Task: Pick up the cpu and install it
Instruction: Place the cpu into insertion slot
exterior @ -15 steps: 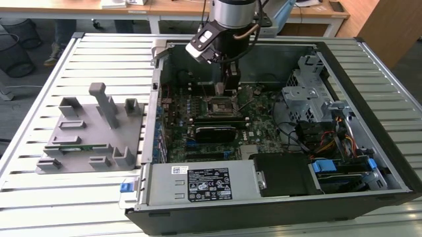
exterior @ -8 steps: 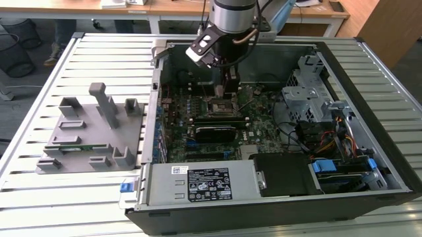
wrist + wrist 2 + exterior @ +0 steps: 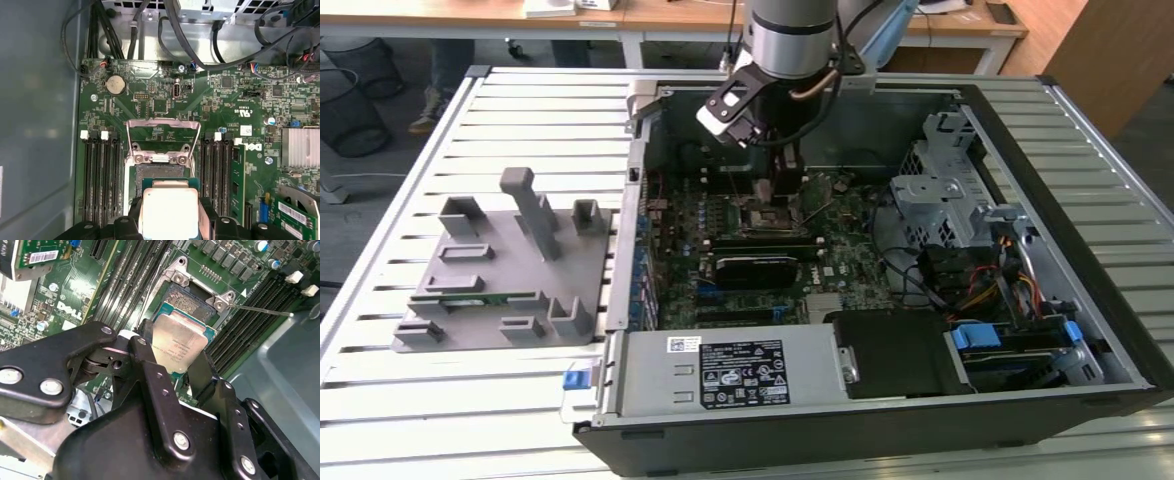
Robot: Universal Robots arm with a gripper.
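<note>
In both wrist views my gripper (image 3: 172,352) is shut on the cpu (image 3: 179,344), a flat square chip with a silver-white top, one black finger on each of two opposite edges. The cpu (image 3: 170,211) hangs tilted just above the open socket (image 3: 160,172) on the green motherboard. The socket's metal bracket (image 3: 162,131) is swung up and stands past the socket. In the exterior view the arm reaches down into the open computer case, and the gripper (image 3: 783,190) sits right over the socket (image 3: 767,215).
Black memory slots (image 3: 100,175) run along both sides of the socket, with a green stick (image 3: 239,180) in one. Cables (image 3: 200,45) cross beyond the board. The case holds a power supply (image 3: 734,372) and a drive cage (image 3: 947,180). A grey fixture (image 3: 507,270) lies outside, at the exterior view's left.
</note>
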